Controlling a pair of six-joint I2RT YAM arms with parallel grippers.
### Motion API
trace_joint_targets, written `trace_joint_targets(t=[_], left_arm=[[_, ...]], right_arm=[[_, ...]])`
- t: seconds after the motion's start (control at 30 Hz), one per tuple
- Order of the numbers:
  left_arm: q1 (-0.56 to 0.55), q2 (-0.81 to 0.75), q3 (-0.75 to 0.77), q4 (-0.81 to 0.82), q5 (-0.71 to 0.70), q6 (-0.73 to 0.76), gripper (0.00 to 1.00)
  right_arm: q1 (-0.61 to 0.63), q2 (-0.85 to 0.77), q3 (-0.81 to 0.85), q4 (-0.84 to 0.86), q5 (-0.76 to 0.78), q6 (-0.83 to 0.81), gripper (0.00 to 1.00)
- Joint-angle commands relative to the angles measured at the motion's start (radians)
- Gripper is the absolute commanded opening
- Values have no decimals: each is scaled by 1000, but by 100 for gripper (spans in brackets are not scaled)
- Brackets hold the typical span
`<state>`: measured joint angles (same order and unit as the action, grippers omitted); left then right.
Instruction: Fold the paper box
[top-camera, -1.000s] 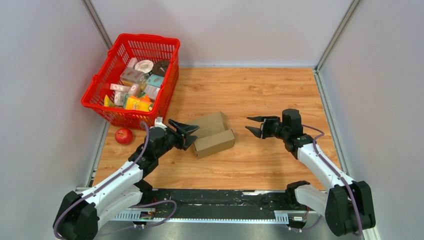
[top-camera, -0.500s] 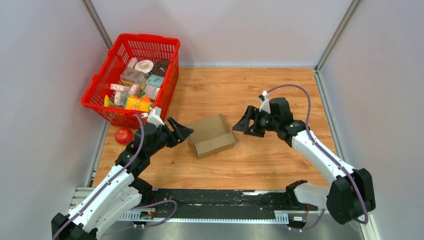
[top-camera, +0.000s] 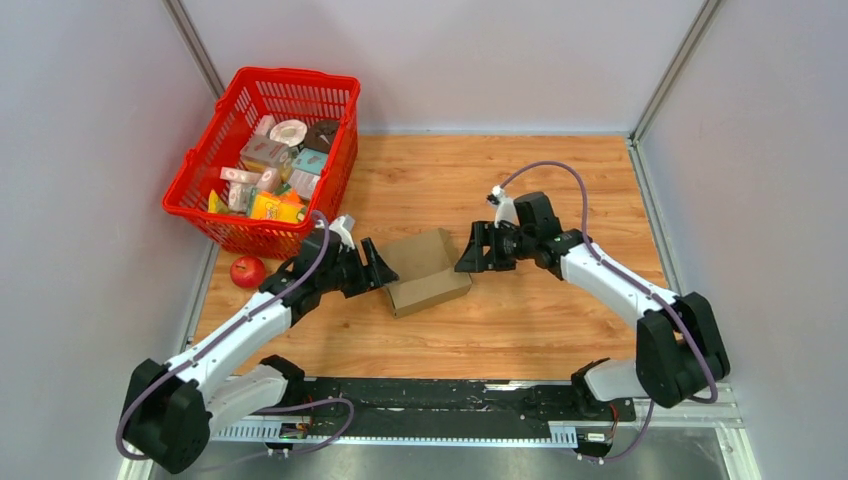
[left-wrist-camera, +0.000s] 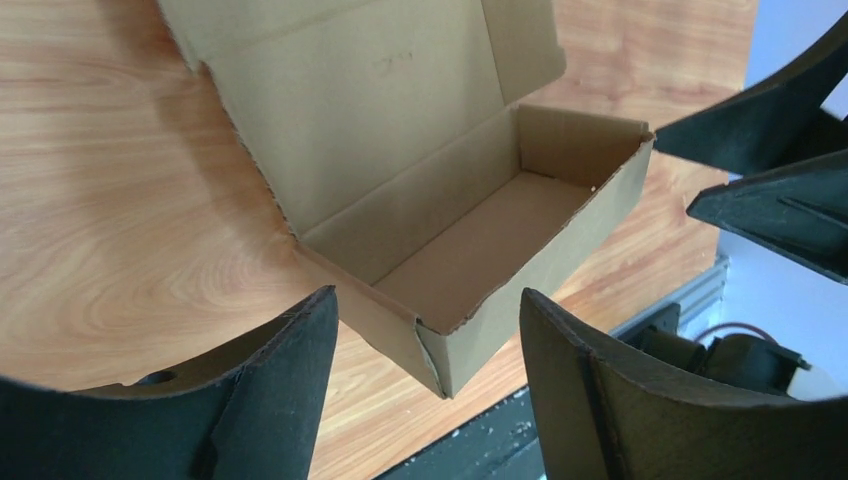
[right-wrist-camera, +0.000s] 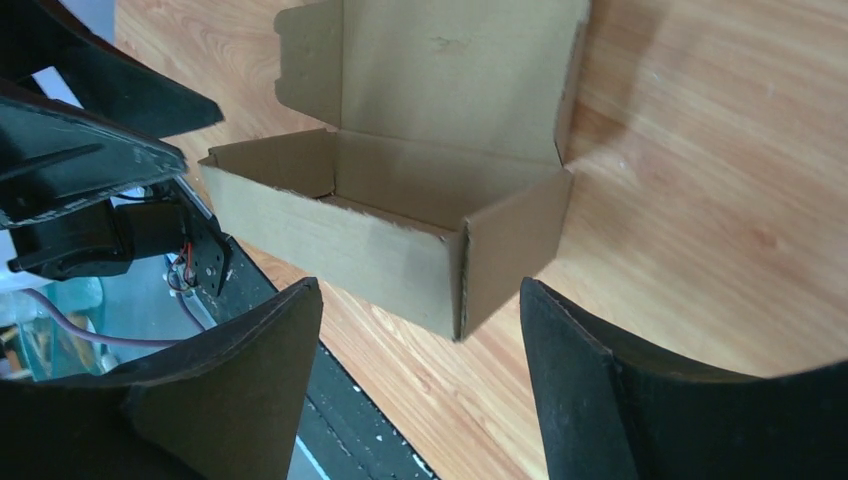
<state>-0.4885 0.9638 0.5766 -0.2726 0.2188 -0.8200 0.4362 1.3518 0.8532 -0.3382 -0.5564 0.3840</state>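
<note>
Counted from above on the table (top-camera: 540, 170): one paper box (top-camera: 428, 272), one red basket (top-camera: 240, 235) full of small packages (top-camera: 265, 150), one apple (top-camera: 247, 270), two grippers.

Lies mid-table as a shallow open tray, lid laid back toward the far side. Flanked by the left gripper (top-camera: 381, 268) at its left end and the right gripper (top-camera: 468, 252) at its right end, both with jaws spread wide and holding nothing.

Seen only from above: basket at the far left edge, apple just beside its near corner.

Seen from both wrists: the bare inside of the tray, one near corner lying between the fingers (left-wrist-camera: 280, 400) without touching them.

Seen from both wrists: the tray's outer front and end walls, and a side flap on the lid.
</note>
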Motion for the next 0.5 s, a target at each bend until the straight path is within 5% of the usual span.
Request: trace_joint_targets(t=[0.0,0.3,0.47], left_arm=[[-2,65,23,107,152,-21,71],[-147,69,-98,96,24,-14,58],[-222,56,-150,66,-41,-31,50]], right_arm=[[39,49,75,50,-8,-63,70],[131,17,-84,107,98,13,47],[160,-77,-265,116,119,94,43]])
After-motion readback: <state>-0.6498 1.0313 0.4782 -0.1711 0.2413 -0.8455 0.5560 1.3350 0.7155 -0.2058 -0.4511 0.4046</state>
